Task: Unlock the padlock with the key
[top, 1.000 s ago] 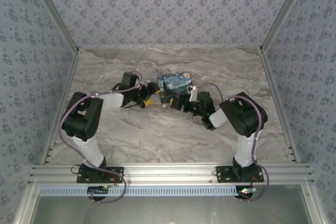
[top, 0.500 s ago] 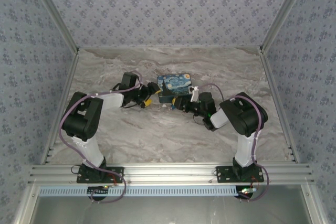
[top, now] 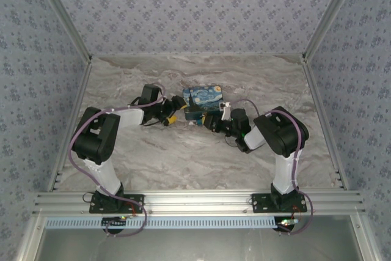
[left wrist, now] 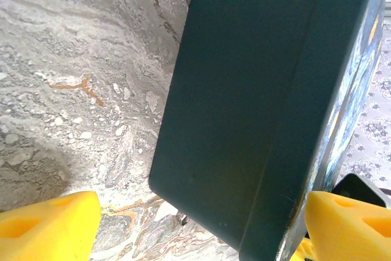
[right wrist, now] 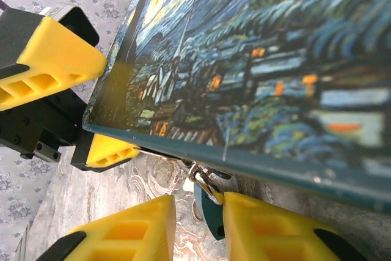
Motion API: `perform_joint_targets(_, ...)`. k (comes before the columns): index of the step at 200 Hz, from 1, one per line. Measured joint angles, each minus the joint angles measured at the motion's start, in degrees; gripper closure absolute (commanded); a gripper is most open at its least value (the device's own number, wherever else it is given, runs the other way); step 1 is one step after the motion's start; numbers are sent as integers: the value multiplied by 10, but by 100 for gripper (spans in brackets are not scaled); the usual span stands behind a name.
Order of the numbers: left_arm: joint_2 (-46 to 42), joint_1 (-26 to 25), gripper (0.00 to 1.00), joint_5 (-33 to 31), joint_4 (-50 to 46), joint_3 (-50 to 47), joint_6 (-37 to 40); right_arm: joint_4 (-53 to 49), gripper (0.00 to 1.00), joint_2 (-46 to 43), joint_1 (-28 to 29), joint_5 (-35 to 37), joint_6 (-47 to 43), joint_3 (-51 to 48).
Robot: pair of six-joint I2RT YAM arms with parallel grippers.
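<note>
Your right arm has edged slightly toward the painted box (right wrist: pixel 256 59). The right gripper (right wrist: pixel 198 203) sits at the box's front edge, jaws narrowly parted around the padlock (right wrist: pixel 211 218) hanging there. Your left gripper (left wrist: pixel 198 227) spreads wide across the box's corner.

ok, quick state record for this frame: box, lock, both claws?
box: starry-night print box on the marble table, between the two arms
padlock: small blue body with a silver loop, just under the box's lower edge
left claw: open wide, fingers straddling a corner of the box
right claw: fingers close together with the padlock at the gap; can't tell if it grips
</note>
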Motion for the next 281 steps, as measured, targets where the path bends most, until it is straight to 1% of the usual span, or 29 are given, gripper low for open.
perform_joint_targets(37, 0, 0, 13, 0, 0, 0, 0, -2, 94, 0, 0, 3, 1, 0)
perform_joint_targets(47, 0, 0, 13, 0, -1, 0, 0, -2, 97, 0, 0, 4, 3, 0)
perform_joint_targets(67, 0, 0, 13, 0, -2, 0, 0, -2, 99, 0, 0, 4, 4, 0)
perform_joint_targets(95, 0, 0, 13, 0, -2, 0, 0, -2, 98, 0, 0, 5, 4, 0)
perform_joint_targets(112, 0, 0, 13, 0, -4, 0, 0, -2, 92, 0, -1, 5, 4, 0)
perform_joint_targets(131, 0, 0, 13, 0, -4, 0, 0, -2, 87, 0, -1, 4, 4, 0)
perform_joint_targets(144, 0, 0, 13, 0, -4, 0, 0, -2, 82, 0, 0, 4, 4, 1)
perform_joint_targets(160, 0, 0, 13, 0, -4, 0, 0, -2, 79, 2, 0, 4, 4, 7)
perform_joint_targets(184, 0, 0, 13, 0, -4, 0, 0, -2, 79, 4, 0, 4, 4, 15)
perform_joint_targets(225, 0, 0, 13, 0, -4, 0, 0, -2, 82, 12, 0, 4, 4, 24)
perform_joint_targets(258, 0, 0, 13, -1, -4, 0, 0, 3, 88, 15, 0, 4, 5, 25)
perform_joint_targets(268, 0, 0, 13, -2, -4, 0, 0, 6, 92, 16, 0, 4, 7, 25)
perform_joint_targets(281, 0, 0, 13, -3, -4, 0, 0, 9, 94, 17, 0, 6, 9, 25)
